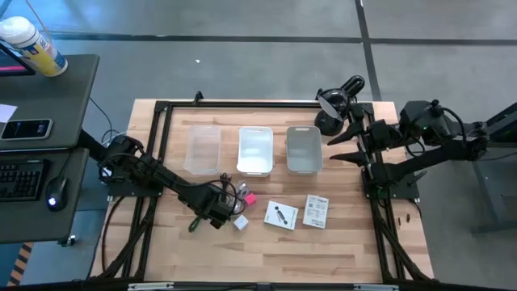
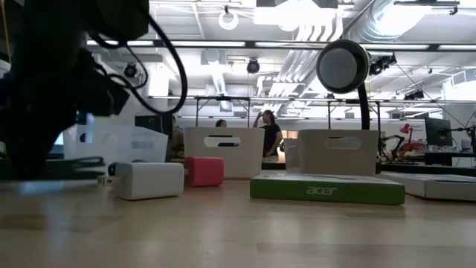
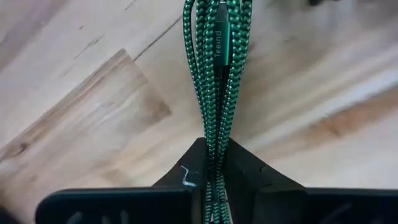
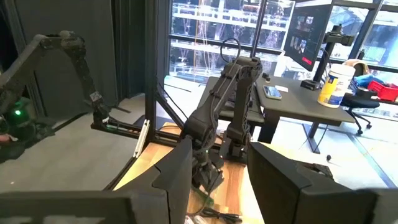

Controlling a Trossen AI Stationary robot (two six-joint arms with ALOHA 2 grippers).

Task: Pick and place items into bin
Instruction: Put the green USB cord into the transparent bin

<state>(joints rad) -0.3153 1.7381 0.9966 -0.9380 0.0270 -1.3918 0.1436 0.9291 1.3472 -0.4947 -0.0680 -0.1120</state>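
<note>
So the left gripper (image 3: 214,186) is down low on the tabletop (image 1: 266,250), toward the near edge on the left half, and its fingers are pinched tight on a bundle of green braided cable (image 3: 217,74). In the left wrist view the cable strands run straight out from between the fingers, lying over the wood, with a green connector on top.

Just beside that gripper sits the small white cube (image 1: 240,221), with the tiny pink piece (image 1: 249,198) near it, a bit toward the far edge. Around the middle of the tabletop there are the two white printed boxes, one with a dark shape on it (image 1: 281,214) and the other (image 1: 316,212) just beside it toward the right edge.

Along the far side three bins stand in a row: a clear one (image 1: 203,148), a white one (image 1: 255,150) and a grey one (image 1: 304,149); as far as the high view shows, nothing is in them.

The right gripper (image 1: 343,149) hangs above the far right part of the tabletop, next to the grey bin, jaws partly open and holding nothing
</note>
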